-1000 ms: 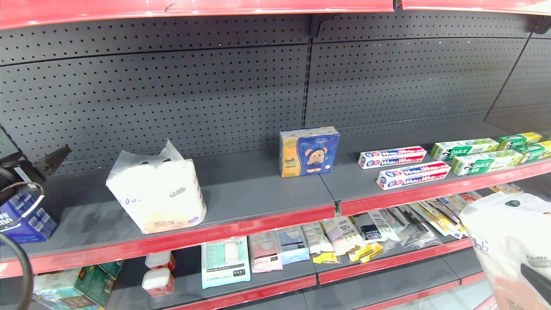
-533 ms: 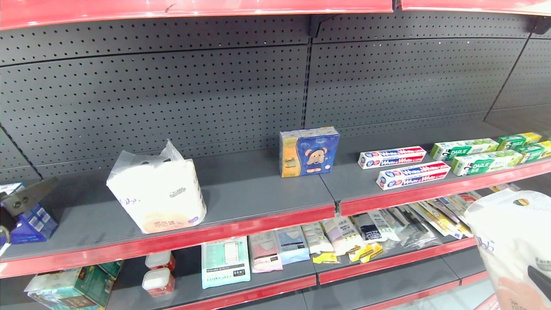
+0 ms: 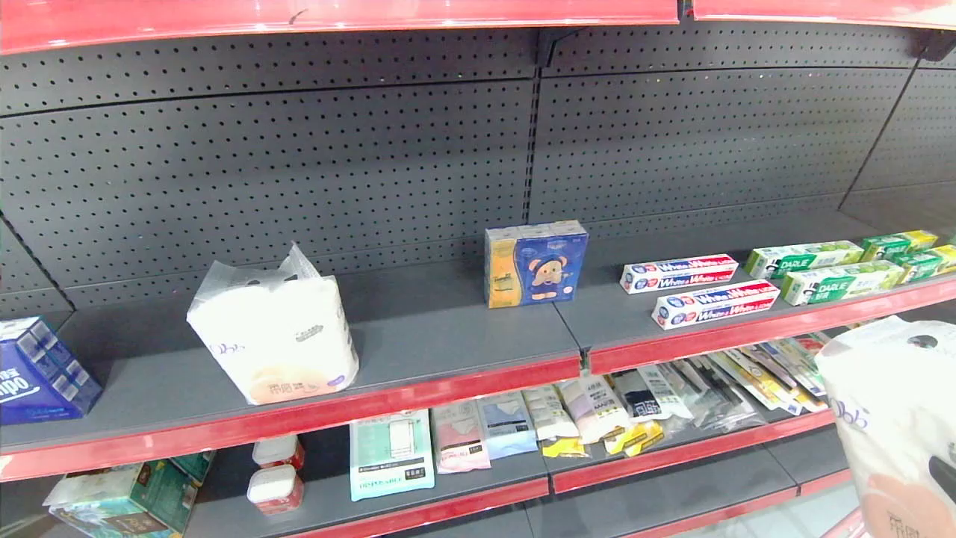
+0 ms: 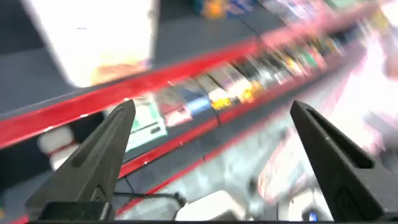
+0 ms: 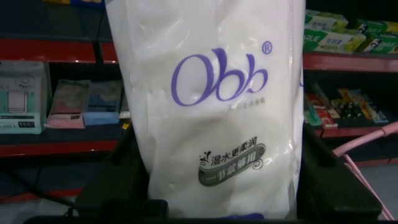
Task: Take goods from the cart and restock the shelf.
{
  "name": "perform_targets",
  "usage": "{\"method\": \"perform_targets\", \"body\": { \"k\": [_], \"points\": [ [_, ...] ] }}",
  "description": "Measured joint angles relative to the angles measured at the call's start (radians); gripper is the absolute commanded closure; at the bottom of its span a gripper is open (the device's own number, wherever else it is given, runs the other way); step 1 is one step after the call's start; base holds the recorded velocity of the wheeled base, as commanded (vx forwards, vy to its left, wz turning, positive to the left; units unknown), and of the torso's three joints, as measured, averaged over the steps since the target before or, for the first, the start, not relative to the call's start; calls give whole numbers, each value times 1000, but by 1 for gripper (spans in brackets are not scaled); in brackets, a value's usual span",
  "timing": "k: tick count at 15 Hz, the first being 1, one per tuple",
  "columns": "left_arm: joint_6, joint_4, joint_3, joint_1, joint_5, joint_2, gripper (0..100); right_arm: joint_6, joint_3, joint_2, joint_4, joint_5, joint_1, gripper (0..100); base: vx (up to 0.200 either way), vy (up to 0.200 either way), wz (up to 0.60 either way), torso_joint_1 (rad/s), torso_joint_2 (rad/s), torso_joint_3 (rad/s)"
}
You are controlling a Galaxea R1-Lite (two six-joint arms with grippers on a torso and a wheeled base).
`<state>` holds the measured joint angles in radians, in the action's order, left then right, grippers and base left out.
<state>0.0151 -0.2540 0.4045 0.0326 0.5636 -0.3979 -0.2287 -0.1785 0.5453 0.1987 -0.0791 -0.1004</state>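
My right gripper (image 5: 217, 193) is shut on a white tissue pack (image 5: 217, 93) with purple lettering, held upright in front of the shelves; in the head view the same pack (image 3: 892, 418) hangs at the lower right, below the middle shelf (image 3: 418, 336). My left gripper (image 4: 211, 155) is open with nothing between its fingers, low in front of the red shelf edges. On the middle shelf stand a matching white tissue pack (image 3: 272, 329), a blue box (image 3: 41, 373) at the far left and a blue and yellow tissue pack (image 3: 536, 261).
Toothpaste boxes (image 3: 698, 291) and green boxes (image 3: 836, 270) lie on the shelf's right part. The lower shelf (image 3: 448, 497) holds flat packets and small red-banded jars (image 3: 275, 478). A pink cart rail (image 5: 373, 168) crosses behind the held pack. Bare shelf lies between the white pack and the blue-yellow pack.
My left gripper drew back from the blue box, left it standing on the shelf, and went out of the head view to the left. The held white pack rose slightly.
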Motion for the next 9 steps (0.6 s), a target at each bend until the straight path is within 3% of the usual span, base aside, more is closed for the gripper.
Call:
{"method": "perform_targets", "body": {
  "k": [1, 2, 3, 6, 7, 9],
  "points": [
    [63, -15, -10, -30, -37, 16, 0, 0, -1, -1, 0, 0, 0, 100, 0, 0, 0, 0, 0, 0],
    [90, -7, -32, -44, -129, 29, 0, 0, -2, -2, 2, 0, -1, 100, 0, 0, 0, 0, 0, 0],
    [87, 31, -55, -51, -234, 44, 0, 0, -2, -4, 1, 0, -1, 100, 0, 0, 0, 0, 0, 0],
    [18, 92, -127, -57, -542, 109, 0, -7, 6, -26, -1, 0, -1, 100, 0, 0, 0, 0, 0, 0],
    [10, 93, -149, -57, -586, 140, 0, -8, 8, -33, -3, 1, -1, 100, 0, 0, 0, 0, 0, 0],
    [26, 86, -194, -57, -629, 223, 0, -16, 0, -39, -1, 4, -1, 100, 0, 0, 0, 0, 0, 0]
  ]
}}
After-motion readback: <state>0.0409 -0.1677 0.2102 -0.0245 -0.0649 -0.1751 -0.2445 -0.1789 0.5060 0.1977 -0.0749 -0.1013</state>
